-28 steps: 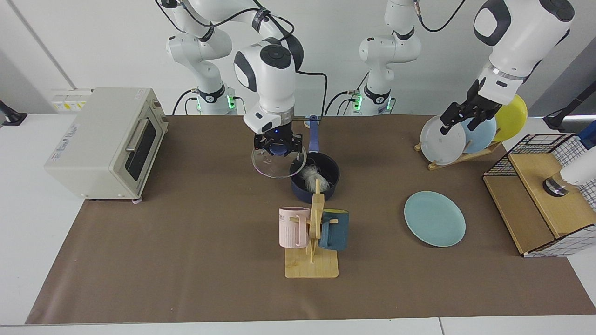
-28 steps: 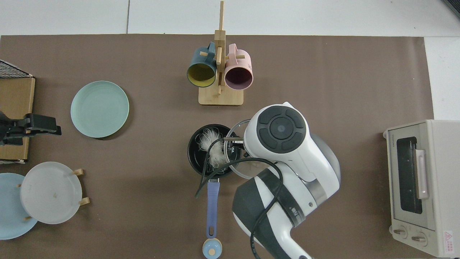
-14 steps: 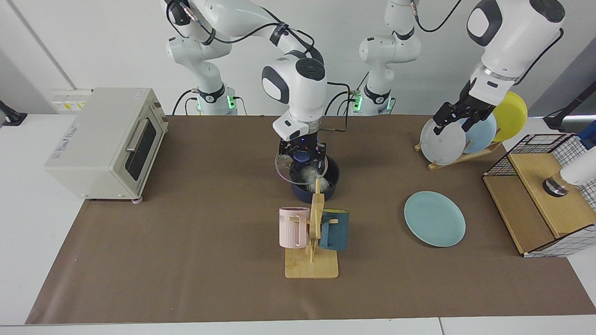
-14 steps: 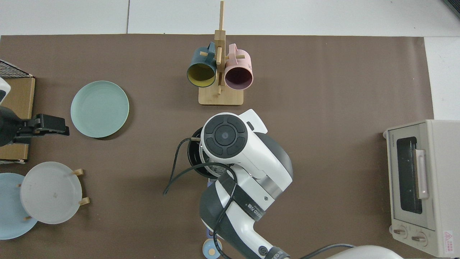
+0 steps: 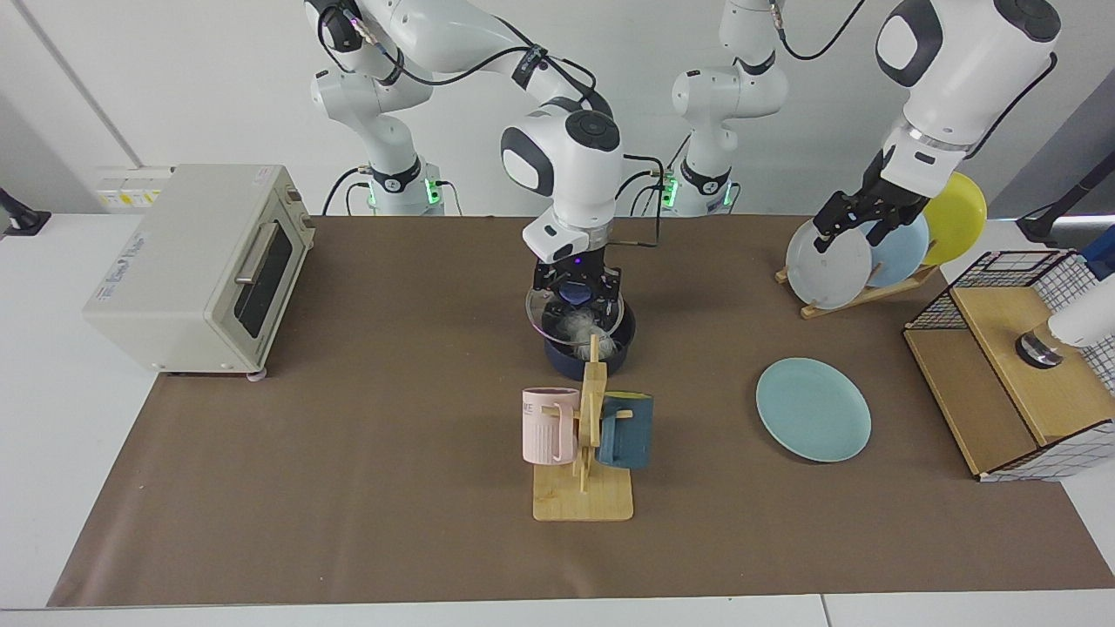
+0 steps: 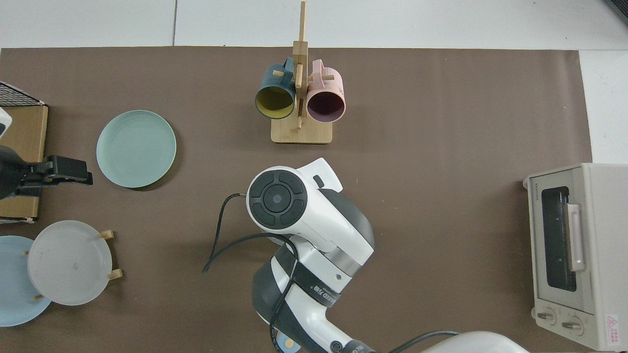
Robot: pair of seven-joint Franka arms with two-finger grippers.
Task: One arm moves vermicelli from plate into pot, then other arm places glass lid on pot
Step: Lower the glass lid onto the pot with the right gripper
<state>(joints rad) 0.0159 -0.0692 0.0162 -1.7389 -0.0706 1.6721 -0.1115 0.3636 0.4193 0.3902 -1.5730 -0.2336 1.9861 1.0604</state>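
Glass lid (image 5: 575, 315) | held over pot (image 5: 610, 353) | right end effector (image 5: 577, 290)

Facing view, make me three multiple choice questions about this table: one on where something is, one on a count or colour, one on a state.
1. Where is the vermicelli?
A. on the plate
B. in the pot
C. in the toaster oven

2. How many mugs hang on the wooden mug stand?
A. two
B. three
C. four

3. What is the right gripper doing?
A. hanging open over the table
B. resting on the toaster oven
C. gripping the glass lid by its blue knob over the pot

Answers:
1. B: white strands show inside the pot, and the plate is bare.
2. A: one pink mug and one dark teal mug.
3. C: its fingers close on the knob of the glass lid, above the pot; the left gripper waits near the plate rack.
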